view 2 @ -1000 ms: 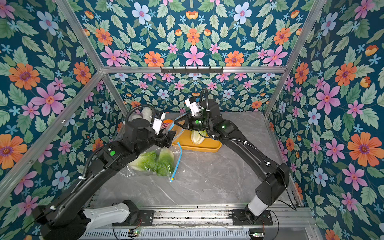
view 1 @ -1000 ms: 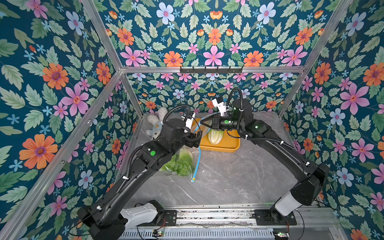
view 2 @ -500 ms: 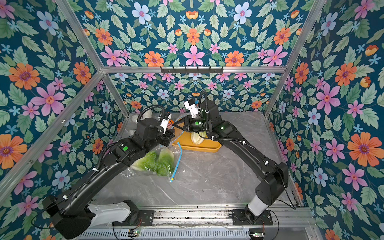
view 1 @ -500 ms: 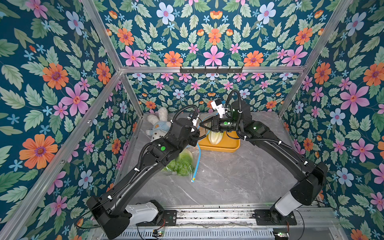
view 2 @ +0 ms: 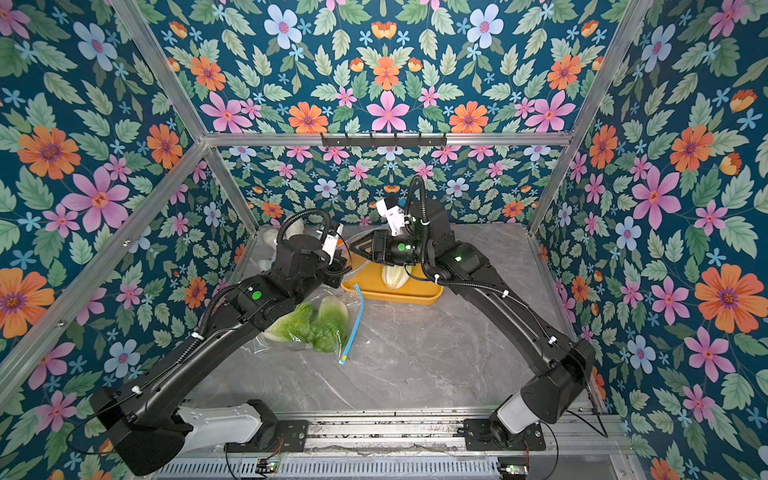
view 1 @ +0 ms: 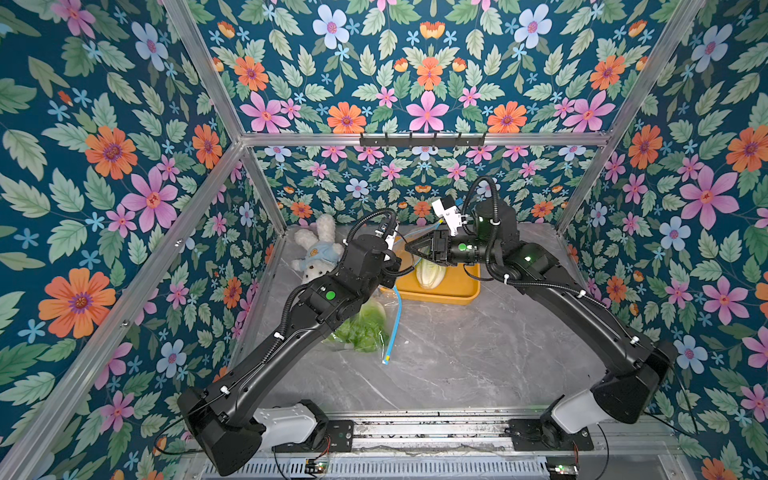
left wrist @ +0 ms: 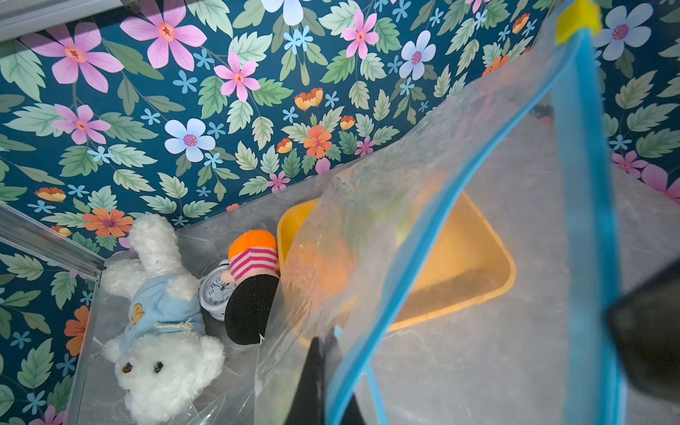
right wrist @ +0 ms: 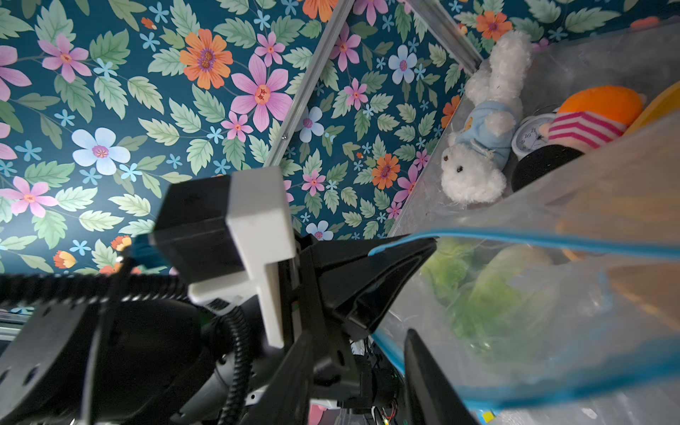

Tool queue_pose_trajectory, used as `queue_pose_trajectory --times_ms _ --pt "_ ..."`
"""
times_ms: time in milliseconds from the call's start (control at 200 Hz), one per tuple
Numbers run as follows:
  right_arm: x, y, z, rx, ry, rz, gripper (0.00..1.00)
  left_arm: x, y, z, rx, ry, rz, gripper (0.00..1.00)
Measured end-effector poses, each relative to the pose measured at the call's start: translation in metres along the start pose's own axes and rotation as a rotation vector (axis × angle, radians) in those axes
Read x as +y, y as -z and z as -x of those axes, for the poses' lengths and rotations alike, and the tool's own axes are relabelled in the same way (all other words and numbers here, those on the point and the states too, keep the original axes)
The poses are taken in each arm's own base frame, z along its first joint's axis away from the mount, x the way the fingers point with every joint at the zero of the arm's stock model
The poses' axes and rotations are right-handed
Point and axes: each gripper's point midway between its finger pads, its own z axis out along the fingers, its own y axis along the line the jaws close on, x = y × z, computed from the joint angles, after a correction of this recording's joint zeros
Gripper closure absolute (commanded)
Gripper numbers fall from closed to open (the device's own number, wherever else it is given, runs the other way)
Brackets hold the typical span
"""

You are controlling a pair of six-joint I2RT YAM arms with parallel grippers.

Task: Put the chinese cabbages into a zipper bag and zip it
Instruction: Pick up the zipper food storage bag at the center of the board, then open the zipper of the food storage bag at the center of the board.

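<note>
We are seeing the left gripper (left wrist: 323, 346) closed tight, pinching the clear film of the zipper bag (left wrist: 460, 140) at its mouth; in the right wrist view its fingertips are meeting on the blue zip strip (right wrist: 533, 242); the right gripper (view 1: 411, 248) is standing partly open just across from it, above the yellow tray (view 1: 457, 293); its two fingers (right wrist: 427, 375) are standing apart with the bag's rim running between them, and we are not making out any grip there. The bag's lower part is lying on the grey marble table (view 1: 457, 365) under the left arm, while its mouth is being held up in the air between the two grippers; one length of the blue strip is running down to the table in both top views. Two of the chinese cabbages (view 2: 293, 326) are lying inside the bag, side by side; the third cabbage (view 1: 430, 276) is resting in the tray, below the right gripper. We are also finding a white plush teddy bear (view 1: 318, 253), a small alarm clock (left wrist: 215, 290) and a striped doll (left wrist: 252, 257) crowding the far left corner; the yellow slider (left wrist: 576, 18) is sitting at one end of the zip.
</note>
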Motion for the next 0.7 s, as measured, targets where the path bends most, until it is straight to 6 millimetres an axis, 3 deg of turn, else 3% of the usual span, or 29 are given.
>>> queue_pose_trajectory --times_ms 120,240,365,475,600,700 --pt "-0.001 0.027 -0.002 -0.049 0.006 -0.089 0.42 0.000 0.000 0.002 -0.006 0.015 0.000 1.00" --pt "-0.023 0.040 -0.010 -0.071 -0.030 -0.226 0.32 -0.001 -0.003 0.003 -0.006 0.034 -0.006 1.00" --pt "-0.051 0.027 -0.014 -0.034 -0.074 -0.328 0.30 -0.007 -0.005 0.004 -0.005 0.042 -0.032 1.00" --pt "-0.061 0.010 -0.006 -0.024 -0.083 -0.359 0.29 -0.011 -0.008 0.006 -0.005 0.050 -0.049 1.00" --pt "-0.071 0.001 -0.002 -0.025 -0.084 -0.389 0.41 -0.011 -0.008 0.006 -0.002 0.059 -0.048 1.00" --pt "-0.092 0.001 -0.012 -0.011 -0.092 -0.445 0.59 -0.006 -0.003 0.010 -0.017 0.068 -0.030 1.00"
